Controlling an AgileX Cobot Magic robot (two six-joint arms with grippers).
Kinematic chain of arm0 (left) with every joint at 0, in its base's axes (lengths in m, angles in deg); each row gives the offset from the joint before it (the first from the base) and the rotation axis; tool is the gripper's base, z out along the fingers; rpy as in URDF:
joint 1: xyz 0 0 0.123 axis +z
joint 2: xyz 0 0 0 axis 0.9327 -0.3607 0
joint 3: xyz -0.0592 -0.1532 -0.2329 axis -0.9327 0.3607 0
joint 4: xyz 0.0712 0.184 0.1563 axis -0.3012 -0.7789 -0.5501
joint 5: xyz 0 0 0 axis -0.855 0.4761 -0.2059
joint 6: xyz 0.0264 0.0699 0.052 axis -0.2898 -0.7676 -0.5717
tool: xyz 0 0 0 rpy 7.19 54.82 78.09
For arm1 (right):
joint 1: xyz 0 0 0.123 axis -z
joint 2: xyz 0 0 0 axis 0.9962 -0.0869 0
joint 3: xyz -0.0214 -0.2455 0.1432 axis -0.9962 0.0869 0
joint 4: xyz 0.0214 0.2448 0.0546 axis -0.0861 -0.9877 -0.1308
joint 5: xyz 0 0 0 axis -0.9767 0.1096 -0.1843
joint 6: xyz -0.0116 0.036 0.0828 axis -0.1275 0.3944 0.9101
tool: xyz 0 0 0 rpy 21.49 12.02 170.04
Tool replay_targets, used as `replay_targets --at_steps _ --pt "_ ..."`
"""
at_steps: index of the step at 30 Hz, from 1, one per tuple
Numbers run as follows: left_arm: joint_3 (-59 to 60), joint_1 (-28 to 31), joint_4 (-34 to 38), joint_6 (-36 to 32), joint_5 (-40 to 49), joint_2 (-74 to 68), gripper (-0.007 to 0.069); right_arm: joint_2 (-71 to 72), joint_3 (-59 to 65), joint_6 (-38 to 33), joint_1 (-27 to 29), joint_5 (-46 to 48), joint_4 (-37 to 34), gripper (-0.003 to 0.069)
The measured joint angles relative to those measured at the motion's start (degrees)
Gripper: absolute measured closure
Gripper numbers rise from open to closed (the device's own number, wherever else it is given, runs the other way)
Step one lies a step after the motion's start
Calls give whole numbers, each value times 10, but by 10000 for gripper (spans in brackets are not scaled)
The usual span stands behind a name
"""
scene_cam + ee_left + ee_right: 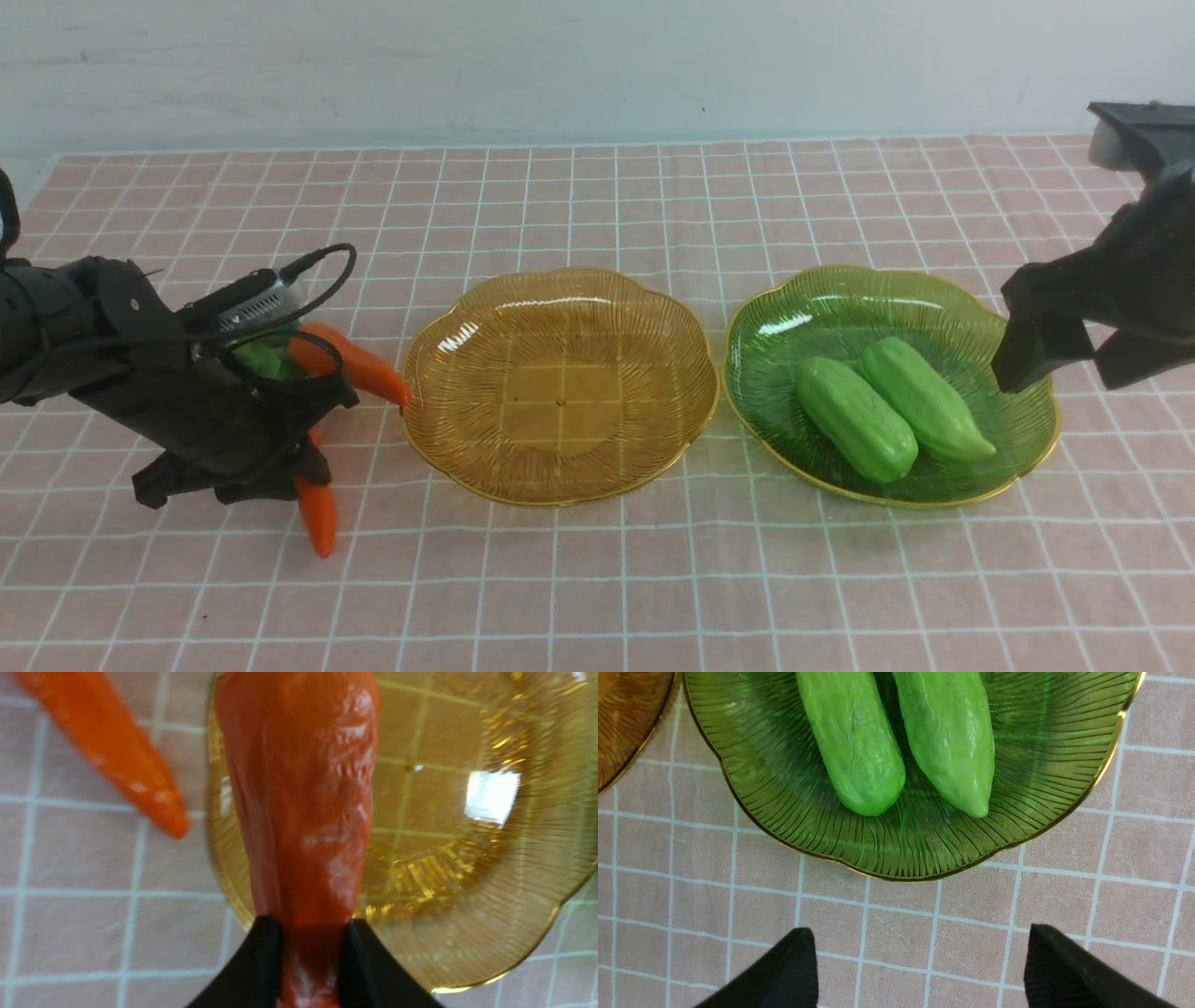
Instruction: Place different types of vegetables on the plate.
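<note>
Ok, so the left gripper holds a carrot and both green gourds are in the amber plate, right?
No. Both gourds lie in the green plate, as the front view shows. The left gripper does hold a carrot.

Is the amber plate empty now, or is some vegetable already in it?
Empty: the amber plate shows only bare ribbed glass. The left gripper holds a carrot near its rim.

Carrot top [260, 359] half behind L arm [121, 364]
</note>
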Motion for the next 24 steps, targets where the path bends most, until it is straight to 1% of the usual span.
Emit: replay_targets --at_steps 4,9,11,12,13,16,20,24 --pt "-33 -35 4 4 -31 -35 484 0 0 0 0 0 0 120" --pt "-71 -62 14 22 -65 -84 419 0 0 0 0 0 0 120" --pt "-82 -64 20 28 -78 -101 363 0 0 0 0 0 0 120" --pt "-86 -64 21 31 -84 -109 319 0 0 0 0 0 0 120" --pt "-88 -63 21 31 -85 -113 296 0 0 0 0 0 0 121" --pt "-88 -50 21 31 -86 -114 195 0 0 0 0 0 0 121" --pt "-96 -18 18 32 -86 -106 115 0 0 0 0 0 0 121" --pt "-101 38 2 36 -71 -94 82 0 0 -1 0 0 0 121"
